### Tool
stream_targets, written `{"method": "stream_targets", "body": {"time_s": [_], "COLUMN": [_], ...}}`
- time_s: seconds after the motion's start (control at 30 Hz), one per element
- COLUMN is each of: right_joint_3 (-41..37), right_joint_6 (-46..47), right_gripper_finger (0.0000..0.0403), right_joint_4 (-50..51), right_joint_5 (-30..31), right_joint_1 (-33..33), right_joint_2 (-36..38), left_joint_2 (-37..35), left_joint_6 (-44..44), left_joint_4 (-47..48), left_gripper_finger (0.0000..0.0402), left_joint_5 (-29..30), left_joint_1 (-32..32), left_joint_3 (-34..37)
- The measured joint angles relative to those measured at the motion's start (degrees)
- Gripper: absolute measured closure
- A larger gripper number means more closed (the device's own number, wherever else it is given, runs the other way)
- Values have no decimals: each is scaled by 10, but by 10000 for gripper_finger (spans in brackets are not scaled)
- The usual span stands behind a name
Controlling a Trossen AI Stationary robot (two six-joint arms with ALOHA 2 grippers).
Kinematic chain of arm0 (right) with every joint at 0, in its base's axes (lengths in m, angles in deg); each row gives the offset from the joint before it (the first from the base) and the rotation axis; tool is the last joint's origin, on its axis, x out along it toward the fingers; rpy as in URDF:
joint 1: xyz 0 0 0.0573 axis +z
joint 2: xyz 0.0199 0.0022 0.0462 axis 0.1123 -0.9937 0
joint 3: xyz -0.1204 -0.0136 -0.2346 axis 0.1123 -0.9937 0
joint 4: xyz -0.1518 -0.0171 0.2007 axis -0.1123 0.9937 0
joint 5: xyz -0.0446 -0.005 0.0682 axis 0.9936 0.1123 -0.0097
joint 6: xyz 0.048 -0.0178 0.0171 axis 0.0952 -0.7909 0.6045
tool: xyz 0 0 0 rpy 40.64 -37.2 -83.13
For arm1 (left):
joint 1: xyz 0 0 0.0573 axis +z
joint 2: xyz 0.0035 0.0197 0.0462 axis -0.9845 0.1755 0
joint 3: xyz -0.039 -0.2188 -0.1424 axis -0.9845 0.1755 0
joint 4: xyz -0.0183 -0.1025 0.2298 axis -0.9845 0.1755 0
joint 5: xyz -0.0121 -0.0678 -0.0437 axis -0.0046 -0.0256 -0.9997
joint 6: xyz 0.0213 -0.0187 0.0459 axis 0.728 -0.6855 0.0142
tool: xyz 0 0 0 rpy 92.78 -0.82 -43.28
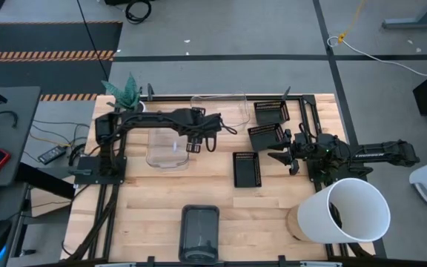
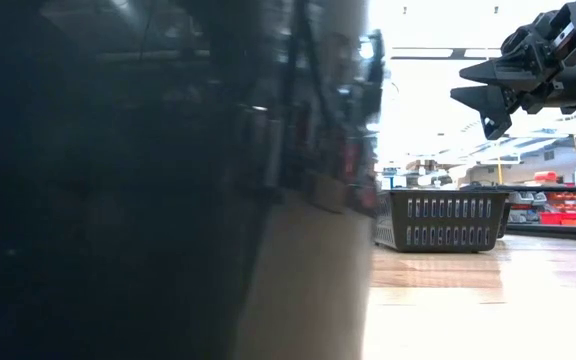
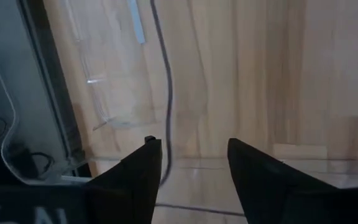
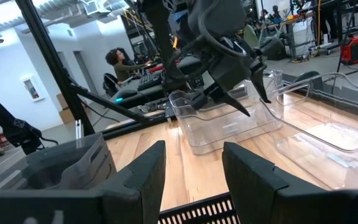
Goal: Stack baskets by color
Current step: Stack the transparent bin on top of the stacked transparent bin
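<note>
A clear basket (image 1: pixel 163 154) stands on the table left of centre, and another clear basket (image 1: pixel 224 110) lies by the far edge. My left gripper (image 1: pixel 195 145) hangs open over the nearer clear basket's right-hand end (image 4: pixel 229 127), fingers slanting down, nothing between them (image 3: pixel 194 165). Three black slotted baskets (image 1: pixel 270 111) (image 1: pixel 265 136) (image 1: pixel 246 169) stand right of centre. A dark grey basket (image 1: pixel 199 231) sits at the near edge. My right gripper (image 1: pixel 282 156) waits open and level beside the black baskets (image 4: pixel 194 168).
A big white bucket (image 1: pixel 351 211) lies at the near right corner. A small potted plant (image 1: pixel 128 90) stands at the far left corner. In the low view the dark grey basket (image 2: pixel 148 180) blocks the left half. Bare wood (image 1: pixel 154 200) lies between the clear and grey baskets.
</note>
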Motion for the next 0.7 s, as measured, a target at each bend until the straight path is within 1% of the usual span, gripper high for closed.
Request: {"method": "stream_targets", "body": {"time_s": [0.33,0.5,0.7], "right_joint_3": [0,0,0], "right_joint_6": [0,0,0], "right_gripper_finger": [238,238,238], "right_joint_4": [0,0,0], "right_joint_5": [0,0,0], "right_joint_1": [0,0,0], "right_joint_2": [0,0,0], "left_joint_2": [7,7,7], "left_joint_6": [8,8,5], "left_joint_4": [3,3,-5], "left_gripper_finger": [237,241,241], "left_joint_5": [-4,-4,-44], "left_joint_1": [13,13,21], "left_joint_3": [0,0,0]}}
